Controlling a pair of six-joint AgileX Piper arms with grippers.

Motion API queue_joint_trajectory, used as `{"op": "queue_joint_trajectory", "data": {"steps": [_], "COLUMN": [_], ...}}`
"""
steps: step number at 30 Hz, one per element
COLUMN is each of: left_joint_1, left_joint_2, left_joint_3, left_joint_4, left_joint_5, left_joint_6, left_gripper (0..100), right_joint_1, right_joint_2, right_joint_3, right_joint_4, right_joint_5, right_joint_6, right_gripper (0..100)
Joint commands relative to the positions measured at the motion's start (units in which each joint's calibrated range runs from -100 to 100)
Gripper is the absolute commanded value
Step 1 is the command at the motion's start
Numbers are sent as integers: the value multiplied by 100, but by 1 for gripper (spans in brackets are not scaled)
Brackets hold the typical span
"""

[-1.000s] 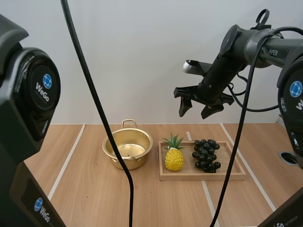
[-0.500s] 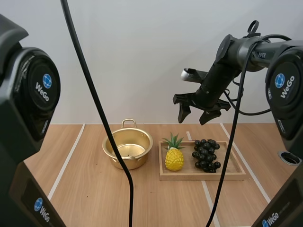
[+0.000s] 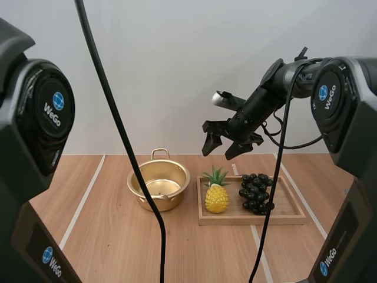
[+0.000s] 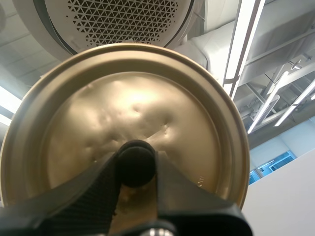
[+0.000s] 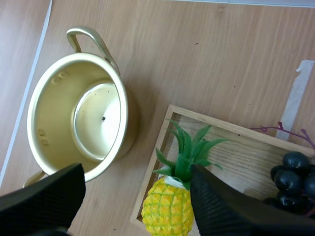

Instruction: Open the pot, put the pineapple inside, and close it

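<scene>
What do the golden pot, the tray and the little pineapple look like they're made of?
Pot: thin metal with a shiny brass-gold finish; its inside reflects light. Tray: pale, matte wood; grain lines show. Pineapple: probably plastic, a replica; the yellow skin looks too even and the leaves stiff.

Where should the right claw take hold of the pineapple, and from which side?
Probably the yellow body, beside the leafy crown, coming down from above. The pineapple lies on its side in the tray, with grapes close on one side. The open right claw hangs above it.
</scene>
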Motion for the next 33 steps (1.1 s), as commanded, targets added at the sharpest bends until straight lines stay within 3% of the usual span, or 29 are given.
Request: {"op": "queue_joint_trajectory", "data": {"steps": [1, 8, 27, 33], "left_joint_1": [-6, -6, -6, -6], "left_joint_2": [1, 1, 1, 1], "left_joint_3": [-28, -28, -28, -28], "left_joint_4": [-81, -81, -81, -81], "left_joint_5": [-123, -123, -123, -123], "left_joint_6": [-30, -30, -30, -30], "left_gripper": [0, 0, 0, 0], "right_joint_1": [0, 0, 0, 215], "right_joint_2": [142, 474, 479, 479], "right_joint_3": [402, 1086, 1101, 1101], "right_joint_4": [19, -277, -270, -385], "right_joint_5": [62, 62, 62, 62], "right_joint_6": [-116, -116, -116, -76], "right_gripper": [100, 100, 100, 100]}}
